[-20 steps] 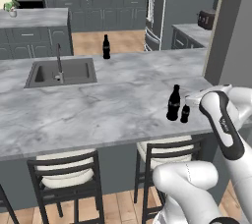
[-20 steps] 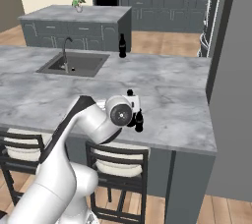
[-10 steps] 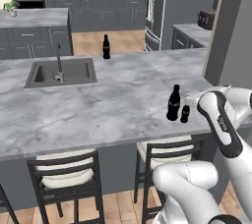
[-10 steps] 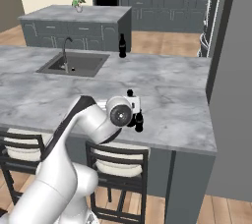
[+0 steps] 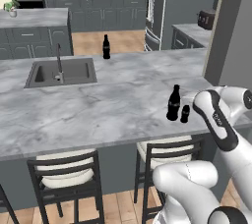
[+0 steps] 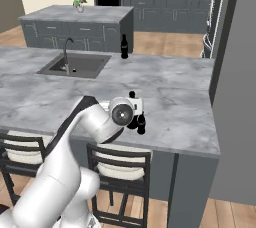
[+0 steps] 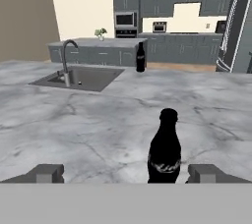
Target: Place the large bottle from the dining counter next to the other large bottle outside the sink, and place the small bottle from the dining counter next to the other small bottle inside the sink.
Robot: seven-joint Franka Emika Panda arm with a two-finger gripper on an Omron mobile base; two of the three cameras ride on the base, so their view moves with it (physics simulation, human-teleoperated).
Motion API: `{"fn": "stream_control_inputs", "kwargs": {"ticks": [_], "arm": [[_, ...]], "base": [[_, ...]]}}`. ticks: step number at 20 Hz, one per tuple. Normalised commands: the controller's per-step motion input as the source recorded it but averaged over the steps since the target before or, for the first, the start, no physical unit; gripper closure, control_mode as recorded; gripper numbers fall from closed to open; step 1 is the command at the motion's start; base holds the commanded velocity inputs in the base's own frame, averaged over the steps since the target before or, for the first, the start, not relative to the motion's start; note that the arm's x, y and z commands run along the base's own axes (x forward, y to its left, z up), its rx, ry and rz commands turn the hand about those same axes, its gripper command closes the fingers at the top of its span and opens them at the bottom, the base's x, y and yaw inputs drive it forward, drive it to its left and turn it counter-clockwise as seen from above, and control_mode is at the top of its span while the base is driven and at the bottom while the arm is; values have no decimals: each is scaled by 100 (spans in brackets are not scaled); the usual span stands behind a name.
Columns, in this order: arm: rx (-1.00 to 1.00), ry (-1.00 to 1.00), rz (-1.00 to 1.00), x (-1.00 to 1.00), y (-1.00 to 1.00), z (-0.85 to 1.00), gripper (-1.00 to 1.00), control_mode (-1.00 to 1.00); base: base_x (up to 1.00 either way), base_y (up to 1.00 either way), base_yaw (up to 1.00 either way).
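the sink (image 5: pixel 59 73) sits upper left in the left base view, set into the surface (image 5: pixel 98 105), with wide bare marble running right from it. a far bottle (image 5: pixel 106 47) stands upright at the back edge. right of centre, near the front edge, the large bottle (image 5: pixel 173 103) and small bottle (image 5: pixel 185 114) stand just beside each other. in the hand view the claw (image 7: pixel 125 173) is spread wide, empty, the large bottle (image 7: pixel 165 149) upright between its tips. the scene matches the earlier frames.
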Motion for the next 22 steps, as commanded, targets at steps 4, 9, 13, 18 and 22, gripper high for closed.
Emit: {"fn": "stream_control_inputs", "kwargs": {"ticks": [4, 9, 13, 18, 22], "arm": [[2, 4, -4, 21, -2, -13, -100, -100], [2, 3, -4, 30, 0, -16, -100, -100], [2, 5, -4, 27, -3, -14, -100, -100], [1, 3, -2, 22, -6, -11, -100, -100], [0, 2, -2, 24, -4, -10, -100, -100]], "base": [[0, 0, 0], [0, 0, 0], [0, 0, 0], [0, 0, 0], [0, 0, 0]]}}
